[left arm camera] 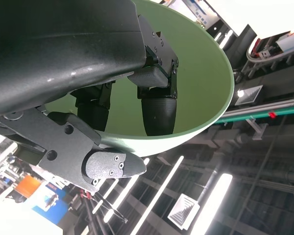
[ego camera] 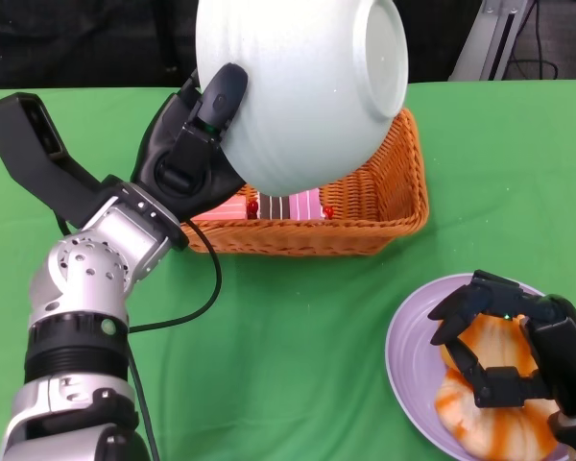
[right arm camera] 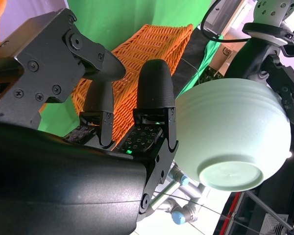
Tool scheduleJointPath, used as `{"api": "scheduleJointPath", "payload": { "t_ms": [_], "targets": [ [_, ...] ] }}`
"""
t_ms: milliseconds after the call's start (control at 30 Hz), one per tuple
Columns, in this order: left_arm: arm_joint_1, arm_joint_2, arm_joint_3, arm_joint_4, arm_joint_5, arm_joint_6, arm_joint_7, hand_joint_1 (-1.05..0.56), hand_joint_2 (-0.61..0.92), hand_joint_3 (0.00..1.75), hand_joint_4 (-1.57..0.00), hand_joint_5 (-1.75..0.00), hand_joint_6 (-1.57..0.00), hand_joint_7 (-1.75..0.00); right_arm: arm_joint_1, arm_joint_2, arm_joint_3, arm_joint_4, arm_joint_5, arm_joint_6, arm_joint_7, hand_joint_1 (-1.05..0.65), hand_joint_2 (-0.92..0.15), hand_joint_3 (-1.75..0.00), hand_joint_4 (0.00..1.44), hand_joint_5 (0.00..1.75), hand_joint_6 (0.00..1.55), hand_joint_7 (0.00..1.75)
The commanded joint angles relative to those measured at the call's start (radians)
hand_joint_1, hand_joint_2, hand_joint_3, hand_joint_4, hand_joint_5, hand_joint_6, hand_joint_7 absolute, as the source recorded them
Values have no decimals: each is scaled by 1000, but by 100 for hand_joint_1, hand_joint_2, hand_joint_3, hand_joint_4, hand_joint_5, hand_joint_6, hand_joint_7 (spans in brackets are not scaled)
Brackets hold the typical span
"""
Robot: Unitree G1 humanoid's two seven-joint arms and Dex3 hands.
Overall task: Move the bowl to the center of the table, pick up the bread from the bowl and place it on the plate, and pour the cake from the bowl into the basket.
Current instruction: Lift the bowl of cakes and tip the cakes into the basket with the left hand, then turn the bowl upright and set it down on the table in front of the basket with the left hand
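Bowl (ego camera: 298,86) hangs upended over basket (ego camera: 384,206), gripped by left robot hand (ego camera: 197,144); a loosening rim grip could drop it. Right robot hand (ego camera: 504,346) cups bread (ego camera: 490,403), grasp unclear.

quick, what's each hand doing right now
Left hand: holds the tipped bowl over the basket.
Right hand: curled over the bread on the plate; grip cannot be told.
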Motion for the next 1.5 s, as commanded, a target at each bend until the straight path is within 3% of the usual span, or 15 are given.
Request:
{"api": "scheduleJointPath", "payload": {
  "t_ms": [33,200,467,767,1000,1133,1200,1300,1400,1500],
  "targets": [
    [-33,15,8,10,-18,-5,-36,-15,90,44,-67,-175,-63,-171,-12,-27,3,6,2,4,-9,0,-32,-120,98,106,86,118],
    [-35,18,17,13,-24,0,-44,-16,90,43,-67,-175,-59,-174,-15,-32,6,10,-1,1,-12,1,-29,-125,98,105,86,115],
    [-31,23,13,0,-7,-23,-67,-18,92,40,-67,-175,-60,-173,-14,-35,10,12,2,1,-12,-1,-32,-118,98,105,85,118],
    [5,48,-75,-54,139,-285,-118,-15,84,70,-69,-174,-74,-154,-6,-41,9,-6,-19,16,-34,-3,-39,-103,100,102,82,121],
    [3,69,-91,-47,202,-465,-142,-10,79,74,-72,-169,-83,-134,-6,-46,14,-21,4,18,-17,-1,-37,-108,101,101,83,121],
    [-11,72,-86,-52,212,-498,-109,-11,78,73,-70,-169,-80,-135,2,-47,19,-38,45,31,19,-6,-56,-74,98,104,82,120],
    [-18,76,-89,-50,218,-517,-105,-11,80,71,-72,-166,-81,-135,5,-41,18,-40,66,26,30,0,-46,-93,98,103,84,119],
    [-21,79,-101,-58,250,-580,-84,-13,82,66,-72,-166,-81,-136,8,-36,20,-41,88,11,45,4,-46,-105,97,103,83,117],
    [-14,75,-113,-76,297,-668,-50,-13,72,85,-71,-173,-77,-145,12,-34,22,-48,106,4,61,5,-47,-108,93,106,82,116],
    [-5,75,-129,-91,365,-791,4,-13,65,98,-70,-174,-74,-150,18,-33,21,-66,111,8,69,3,-54,-99,89,112,77,119]
  ]
}}
